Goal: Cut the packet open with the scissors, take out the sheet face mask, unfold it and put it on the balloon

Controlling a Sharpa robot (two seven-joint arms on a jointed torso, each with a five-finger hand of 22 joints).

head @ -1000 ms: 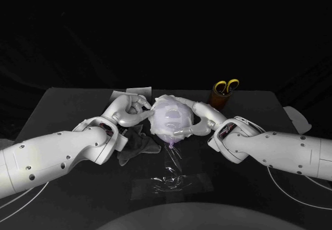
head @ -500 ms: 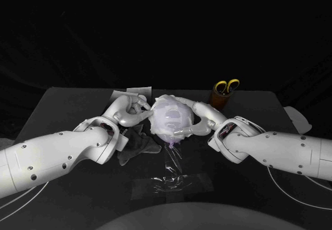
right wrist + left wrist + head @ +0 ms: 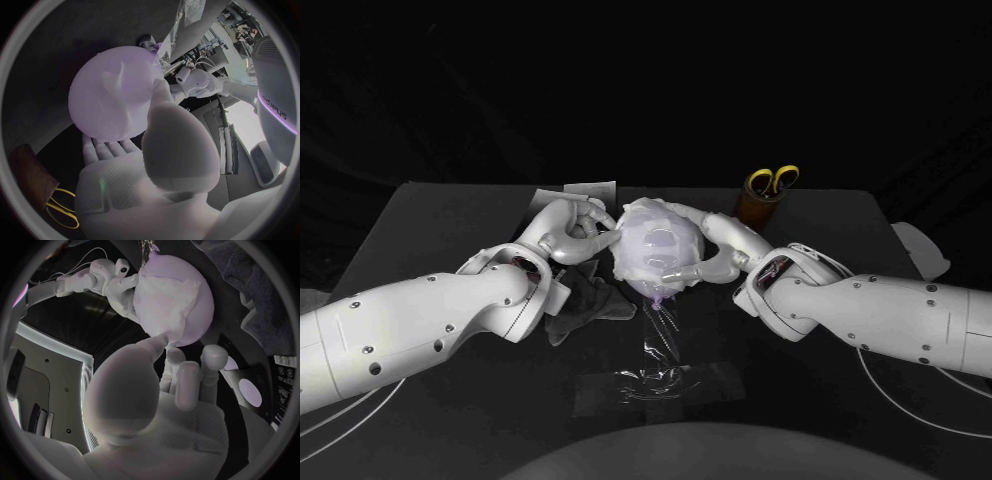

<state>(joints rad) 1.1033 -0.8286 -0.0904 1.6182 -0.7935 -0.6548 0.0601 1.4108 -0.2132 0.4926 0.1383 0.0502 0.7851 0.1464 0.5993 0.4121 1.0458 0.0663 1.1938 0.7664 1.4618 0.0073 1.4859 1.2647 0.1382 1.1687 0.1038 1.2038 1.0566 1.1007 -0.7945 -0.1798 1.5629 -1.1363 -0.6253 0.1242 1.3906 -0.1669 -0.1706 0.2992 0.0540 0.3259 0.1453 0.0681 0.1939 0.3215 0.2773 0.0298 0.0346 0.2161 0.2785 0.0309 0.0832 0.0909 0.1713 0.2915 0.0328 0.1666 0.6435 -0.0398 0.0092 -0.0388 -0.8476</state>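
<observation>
The pale purple balloon (image 3: 655,262) stands upright at the table's middle, with the white sheet mask (image 3: 646,238) draped over its top and front. My right hand (image 3: 711,248) cups the balloon from the right; in the right wrist view its thumb (image 3: 164,107) lies on the balloon (image 3: 103,95) and its fingers reach behind it. My left hand (image 3: 571,230) is at the balloon's left, fingers apart, one fingertip (image 3: 157,341) touching the mask's edge (image 3: 164,305). The yellow-handled scissors (image 3: 772,180) stand in a brown holder (image 3: 760,208) at the back right.
Clear tape holds the balloon's neck in front. A dark cloth (image 3: 589,305) lies under my left wrist. The cut packet (image 3: 589,189) lies behind my left hand. A pale scrap (image 3: 920,248) sits at the table's right edge.
</observation>
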